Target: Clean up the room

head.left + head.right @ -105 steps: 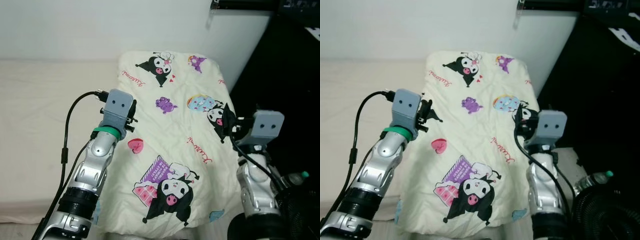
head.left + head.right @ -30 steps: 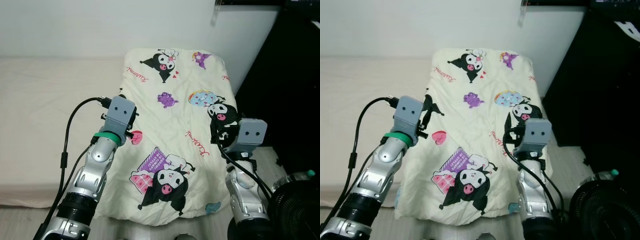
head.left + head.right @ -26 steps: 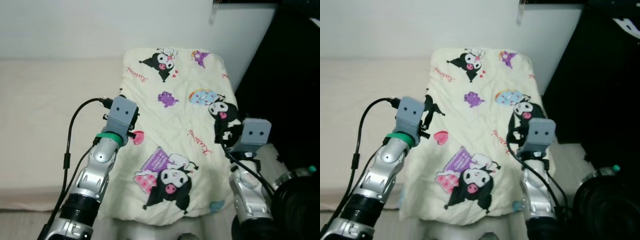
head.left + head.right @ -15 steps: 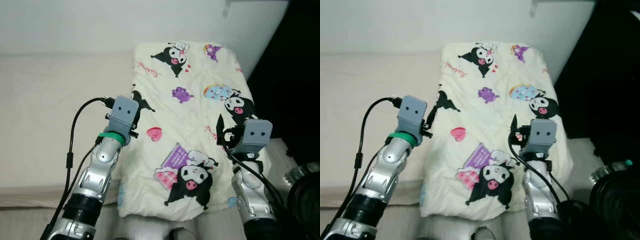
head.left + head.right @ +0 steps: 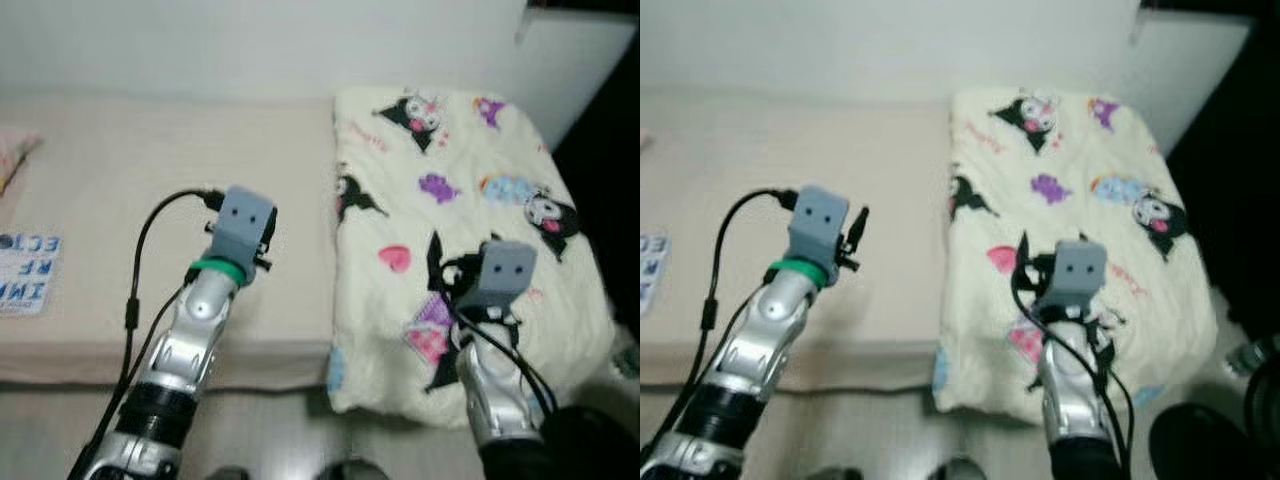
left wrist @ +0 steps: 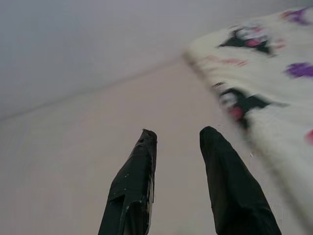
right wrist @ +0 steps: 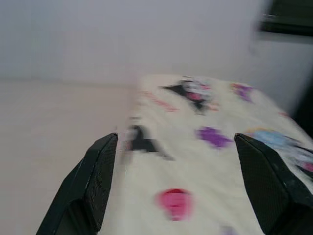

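A cream quilt (image 5: 470,190) printed with black and purple cartoon figures lies on the right end of a beige mattress (image 5: 150,200), its front edge hanging over the side. My left gripper (image 6: 178,132) is open with a narrow gap and holds nothing. It hovers over the bare mattress just left of the quilt's edge (image 6: 254,107). Over the quilt's front half, my right gripper (image 7: 176,139) is open wide and also holds nothing. The pictures are blurred.
A white sheet with blue letters (image 5: 25,270) lies on the mattress at far left, a pinkish item (image 5: 15,160) behind it. A white wall backs the bed. Dark furniture (image 5: 615,110) stands at the right, and a black round object (image 5: 1200,435) on the floor.
The whole view has swung left, so more bare mattress shows and the quilt sits further right. My left gripper is now over the mattress, no longer over the quilt's edge.
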Robot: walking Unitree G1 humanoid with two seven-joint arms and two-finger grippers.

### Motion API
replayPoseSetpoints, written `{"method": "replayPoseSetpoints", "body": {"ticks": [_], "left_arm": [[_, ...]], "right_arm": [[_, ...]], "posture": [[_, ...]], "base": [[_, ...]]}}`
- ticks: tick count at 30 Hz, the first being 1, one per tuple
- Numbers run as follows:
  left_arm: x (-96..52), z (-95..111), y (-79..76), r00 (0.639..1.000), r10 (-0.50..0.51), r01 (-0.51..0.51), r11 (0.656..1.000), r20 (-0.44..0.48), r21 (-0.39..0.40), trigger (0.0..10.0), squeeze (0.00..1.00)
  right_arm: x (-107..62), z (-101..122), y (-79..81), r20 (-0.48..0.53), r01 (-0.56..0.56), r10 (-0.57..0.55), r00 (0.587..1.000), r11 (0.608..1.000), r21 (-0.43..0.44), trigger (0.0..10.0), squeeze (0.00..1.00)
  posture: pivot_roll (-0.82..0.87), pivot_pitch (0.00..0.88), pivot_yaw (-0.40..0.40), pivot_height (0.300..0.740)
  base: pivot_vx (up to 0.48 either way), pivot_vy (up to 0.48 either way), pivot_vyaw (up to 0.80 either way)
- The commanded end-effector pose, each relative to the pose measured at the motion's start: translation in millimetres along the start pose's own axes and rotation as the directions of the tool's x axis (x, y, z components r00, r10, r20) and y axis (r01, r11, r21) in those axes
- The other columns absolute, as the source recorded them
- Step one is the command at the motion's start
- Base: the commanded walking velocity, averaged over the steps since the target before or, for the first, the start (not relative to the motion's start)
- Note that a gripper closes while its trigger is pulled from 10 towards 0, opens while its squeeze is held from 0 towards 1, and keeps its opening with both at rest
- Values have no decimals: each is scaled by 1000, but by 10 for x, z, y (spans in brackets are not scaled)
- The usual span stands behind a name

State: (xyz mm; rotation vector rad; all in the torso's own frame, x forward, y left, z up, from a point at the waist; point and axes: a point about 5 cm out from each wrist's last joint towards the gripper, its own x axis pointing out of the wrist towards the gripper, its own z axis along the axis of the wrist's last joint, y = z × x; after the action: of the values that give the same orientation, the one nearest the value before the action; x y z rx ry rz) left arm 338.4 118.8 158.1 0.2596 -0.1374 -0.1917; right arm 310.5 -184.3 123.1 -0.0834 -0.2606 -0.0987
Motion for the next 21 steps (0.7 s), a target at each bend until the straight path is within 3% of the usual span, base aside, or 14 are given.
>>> {"method": "replayPoseSetpoints", "body": {"ticks": [1,4,21], "left_arm": [[-15,-33,-42,1000,-15,15,1000,-10,1,10000,0],[-16,-16,-51,1000,-24,24,1000,4,11,10000,0],[-16,-3,-72,999,-40,39,999,21,31,10000,0]], "right_arm": [[-30,-52,-31,-22,8,-8,1000,1000,-10,10000,0],[-30,-55,-29,-23,8,-8,1000,1000,-9,10000,0],[-25,-69,-21,-25,8,-8,1000,1000,-11,10000,0]], "posture": [[-63,55,55,732],[-62,55,55,732],[-62,44,59,732]], "base": [[0,0,0],[0,0,0],[0,-453,0]]}}
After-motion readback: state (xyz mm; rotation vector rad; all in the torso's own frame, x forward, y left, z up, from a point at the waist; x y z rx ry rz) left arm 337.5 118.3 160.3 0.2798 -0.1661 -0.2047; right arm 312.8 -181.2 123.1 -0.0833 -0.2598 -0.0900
